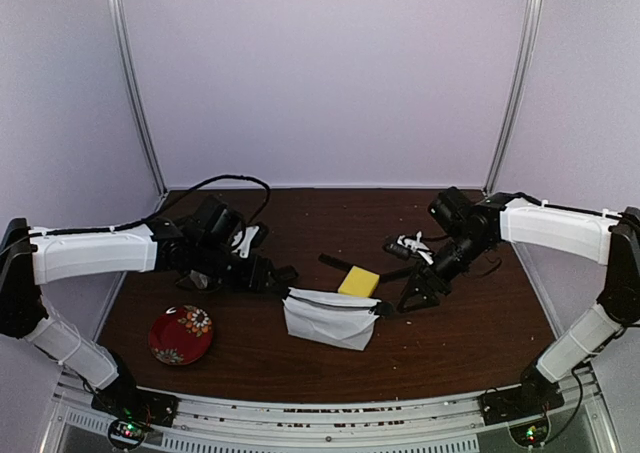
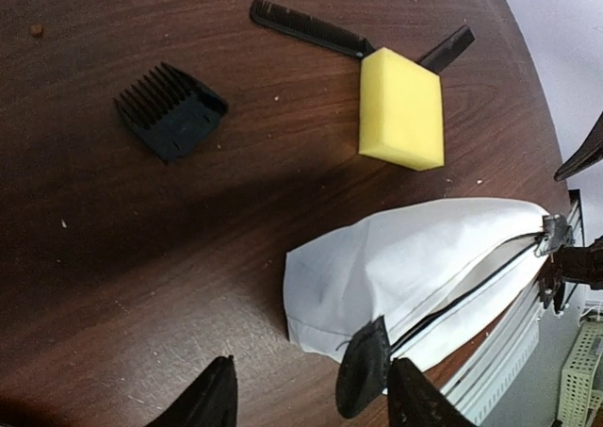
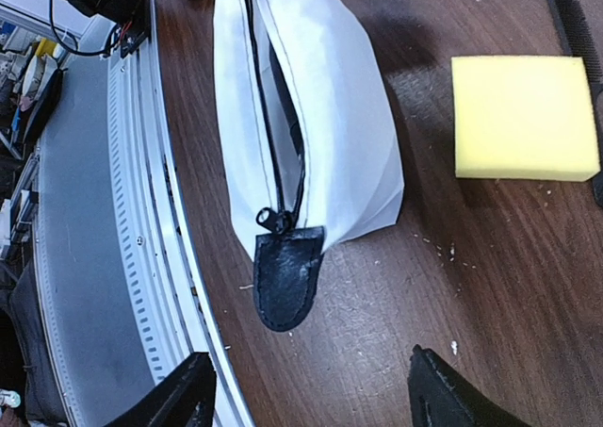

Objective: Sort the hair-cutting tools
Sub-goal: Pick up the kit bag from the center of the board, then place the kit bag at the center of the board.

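The white pouch [image 1: 330,318] lies mid-table with its black zipper partly open [image 3: 283,116]. My left gripper [image 2: 311,403] is open at the pouch's left end; the black leather tab [image 2: 363,366] lies between its fingers, close to the right finger. My right gripper [image 3: 311,399] is open just short of the tab [image 3: 285,276] on the pouch's right end. A slim black comb [image 2: 311,28] and a second black strip [image 2: 448,48] lie by the yellow sponge [image 2: 401,108]. The small black square piece [image 2: 171,111] lies apart. Scissors and trimmer do not show.
A red patterned plate [image 1: 181,334] sits at the near left. The table's front edge and metal rail [image 3: 141,210] run close beside the pouch. Cables trail behind the left arm [image 1: 230,183]. The sponge also shows behind the pouch in the top view [image 1: 358,281].
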Controlling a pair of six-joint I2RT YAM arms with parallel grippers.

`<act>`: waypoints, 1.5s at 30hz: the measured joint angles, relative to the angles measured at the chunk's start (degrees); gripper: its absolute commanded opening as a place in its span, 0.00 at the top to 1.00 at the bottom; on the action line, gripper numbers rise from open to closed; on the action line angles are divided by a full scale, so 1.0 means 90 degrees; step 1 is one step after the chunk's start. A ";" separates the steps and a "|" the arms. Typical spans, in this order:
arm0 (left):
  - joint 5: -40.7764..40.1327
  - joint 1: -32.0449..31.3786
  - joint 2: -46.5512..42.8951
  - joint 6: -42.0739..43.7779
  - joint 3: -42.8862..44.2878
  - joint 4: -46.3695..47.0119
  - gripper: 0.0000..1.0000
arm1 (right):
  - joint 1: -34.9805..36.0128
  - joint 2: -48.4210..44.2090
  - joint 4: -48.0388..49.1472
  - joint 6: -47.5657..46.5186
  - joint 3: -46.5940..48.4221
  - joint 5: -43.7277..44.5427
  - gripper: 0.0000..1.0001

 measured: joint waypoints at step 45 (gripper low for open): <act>-0.0622 -0.0034 -0.2076 -0.0442 -0.1282 0.0335 0.56 | 0.0058 0.2463 -0.2361 -0.1156 0.2997 -0.0226 0.51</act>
